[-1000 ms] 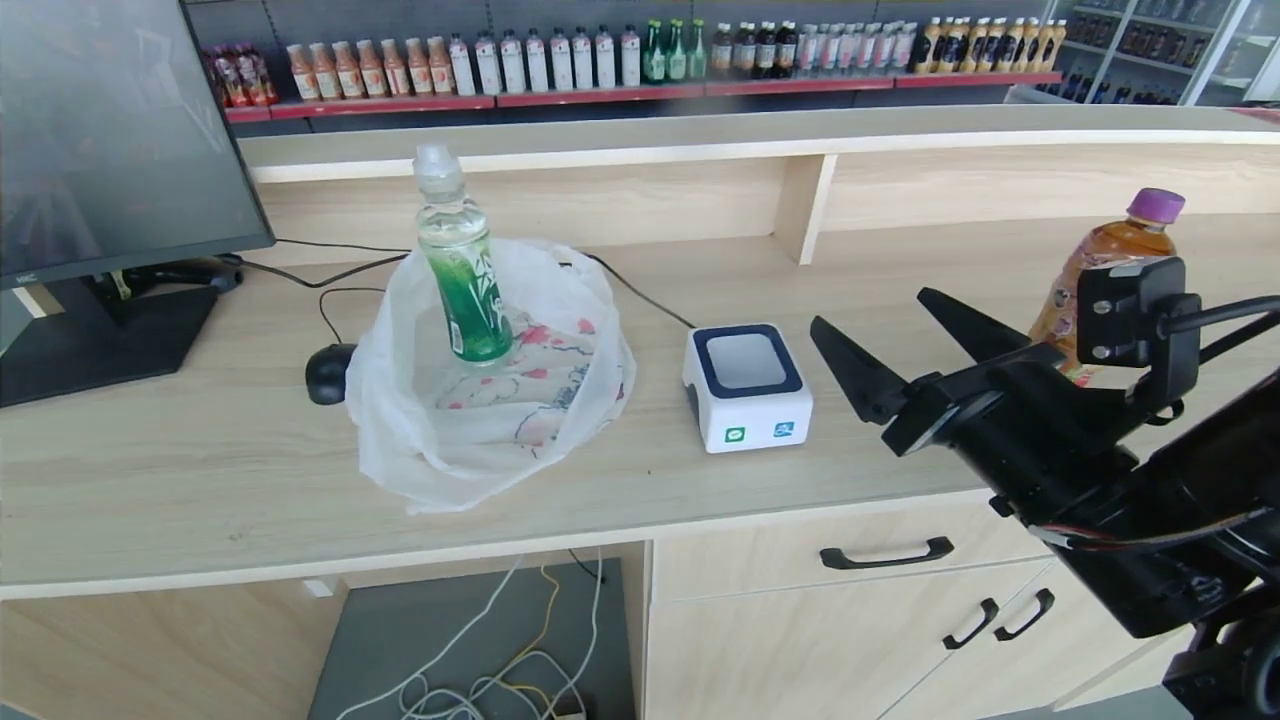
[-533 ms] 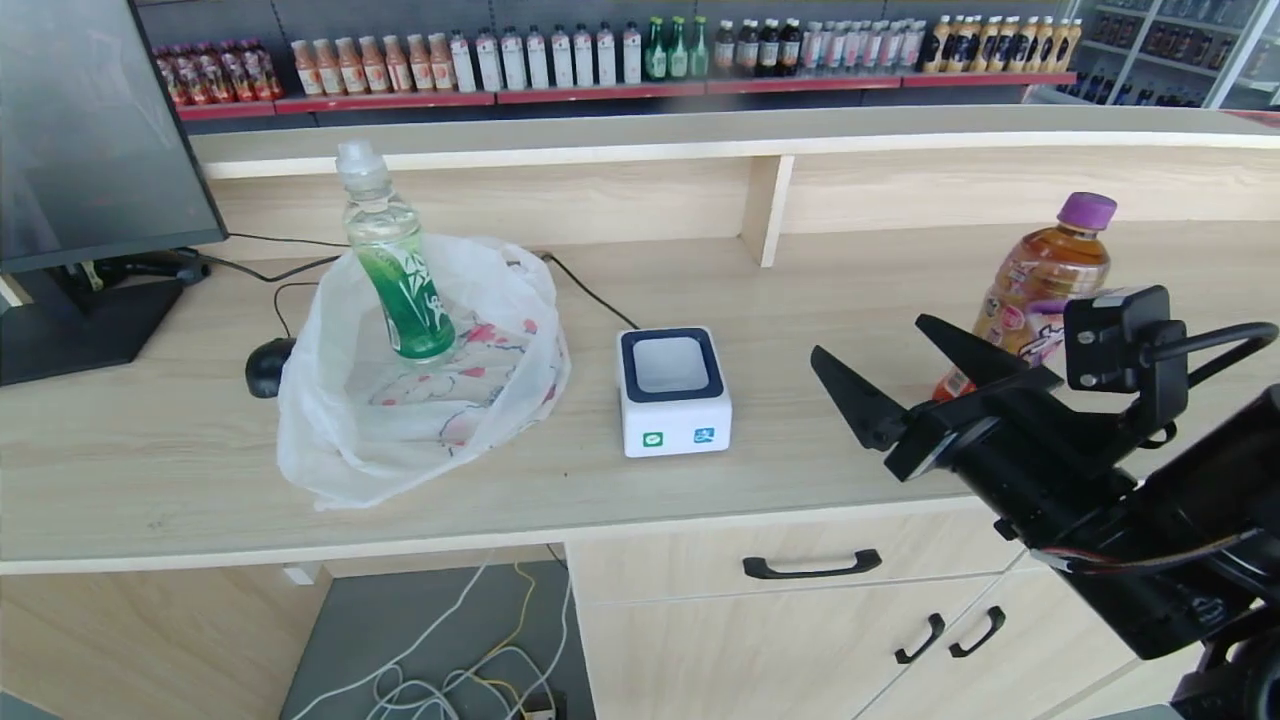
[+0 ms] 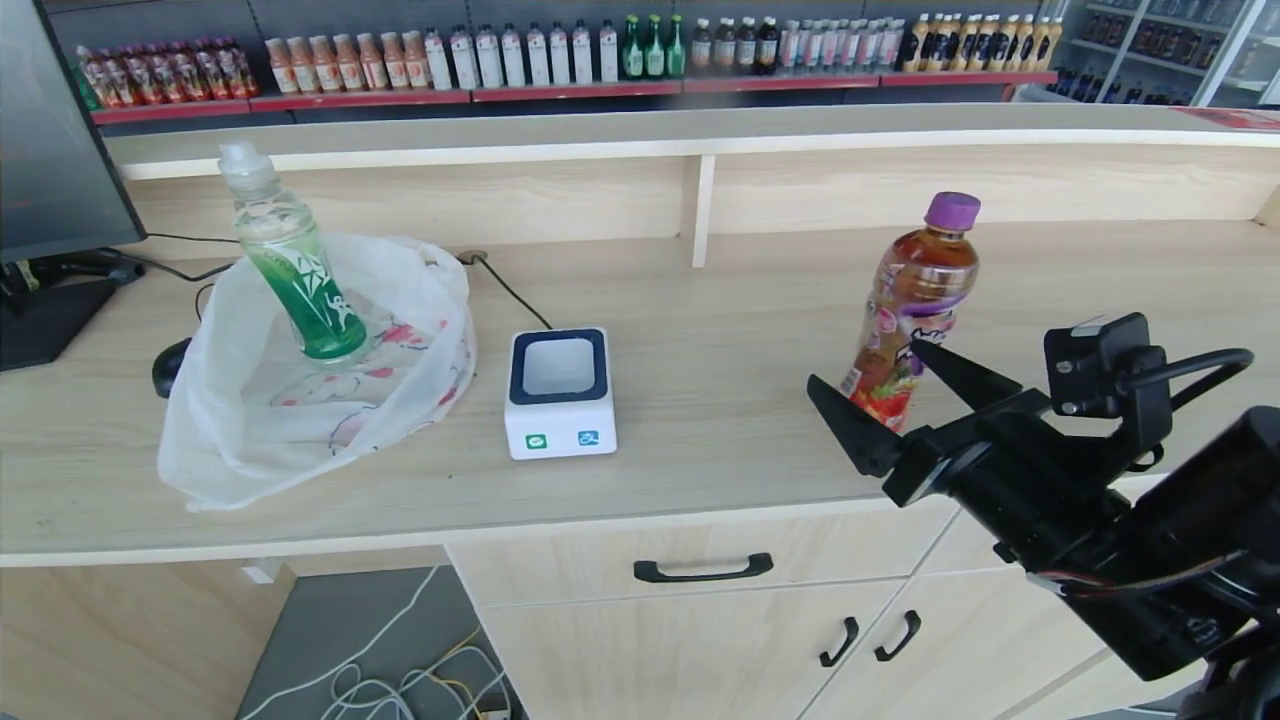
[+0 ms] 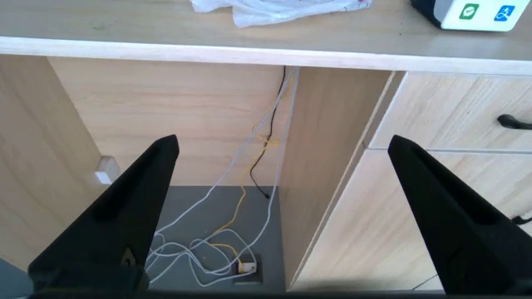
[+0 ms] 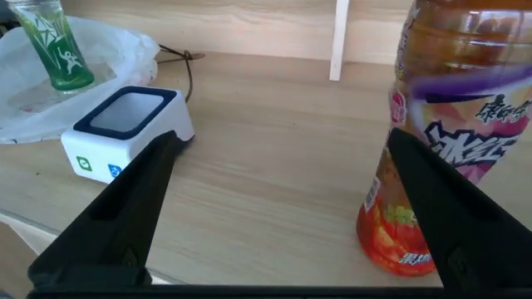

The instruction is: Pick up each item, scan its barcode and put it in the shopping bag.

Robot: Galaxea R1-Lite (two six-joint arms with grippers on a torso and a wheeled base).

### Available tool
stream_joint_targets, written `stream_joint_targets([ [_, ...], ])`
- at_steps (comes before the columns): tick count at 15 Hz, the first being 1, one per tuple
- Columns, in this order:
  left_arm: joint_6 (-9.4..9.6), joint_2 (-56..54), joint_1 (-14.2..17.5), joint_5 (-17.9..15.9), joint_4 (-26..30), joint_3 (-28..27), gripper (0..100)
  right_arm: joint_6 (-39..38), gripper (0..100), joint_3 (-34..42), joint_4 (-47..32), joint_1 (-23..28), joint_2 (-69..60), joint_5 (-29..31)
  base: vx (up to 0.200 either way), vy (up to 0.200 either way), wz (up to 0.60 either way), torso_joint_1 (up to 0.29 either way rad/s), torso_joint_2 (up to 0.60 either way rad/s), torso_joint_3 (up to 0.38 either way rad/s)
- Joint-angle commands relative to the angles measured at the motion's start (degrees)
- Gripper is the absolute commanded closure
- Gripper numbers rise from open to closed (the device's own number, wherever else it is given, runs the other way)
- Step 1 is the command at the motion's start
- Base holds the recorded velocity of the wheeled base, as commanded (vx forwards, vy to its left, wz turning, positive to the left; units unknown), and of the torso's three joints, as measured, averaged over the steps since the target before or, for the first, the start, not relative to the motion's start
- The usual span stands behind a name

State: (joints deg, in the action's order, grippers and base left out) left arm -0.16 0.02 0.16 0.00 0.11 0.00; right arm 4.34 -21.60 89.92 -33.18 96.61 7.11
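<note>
A wooden shop counter (image 3: 700, 330) runs across the frame. At right of centre stands the tea bottle (image 3: 915, 290), upright, amber with a purple cap. One black finger of the right gripper (image 3: 862, 360) crosses its lower label, hiding part of it. The gripper enters from the lower right with its jaws spread wide, gripping nothing, and the bottle's base is just beyond the fingertips. In the right wrist view the tea bottle (image 5: 449, 124) looms close. Its cap is cut off by the frame edge and one finger covers its lower side, so I cannot tell whether it touches that finger.

At left a thin white shopping bag (image 3: 250, 440) lies slumped open on the counter. A green-labelled bottle (image 3: 295, 270) leans inside it, its base in plain view. A black mouse (image 3: 170, 365) is half hidden behind the bag. At the upper left a monitor (image 3: 50, 130) is cut off by the frame edge.

The white barcode scanner (image 3: 558, 392), with a dark-rimmed window on top, sits at centre between the bag and the tea bottle. A cable (image 3: 505, 290) runs up from it.

Rows of bottles too small to tell apart line a shelf (image 3: 600, 50) along the top. Drawers with black handles (image 3: 703, 572) fill the lower centre.

The left gripper (image 4: 283, 149) hangs in front of the counter's edge with its jaws wide apart and nothing between them. It faces an open cabinet bay with loose wires (image 4: 224, 249) on the floor.
</note>
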Motion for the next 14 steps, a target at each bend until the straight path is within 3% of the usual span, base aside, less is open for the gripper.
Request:
stream_joint_targets([
  [1,-0.11,0.0,0.0,0.0,0.0,0.0,0,0.0,0,-0.6,0.1,0.0,0.9,0.0,0.0,-0.2,0.0,0.002,0.0,0.002],
  [5,-0.02,0.0,0.0,0.0,0.0,0.0,0,0.0,0,-0.7,0.1,0.2,1.7,0.0,0.0,-0.2,0.0,0.001,0.0,0.001],
  [14,0.42,0.0,0.0,-0.1,0.0,0.0,0,2.1,0,-6.1,0.1,-0.5,5.8,0.0,0.0,0.0,0.0,0.0,0.0,0.0],
])
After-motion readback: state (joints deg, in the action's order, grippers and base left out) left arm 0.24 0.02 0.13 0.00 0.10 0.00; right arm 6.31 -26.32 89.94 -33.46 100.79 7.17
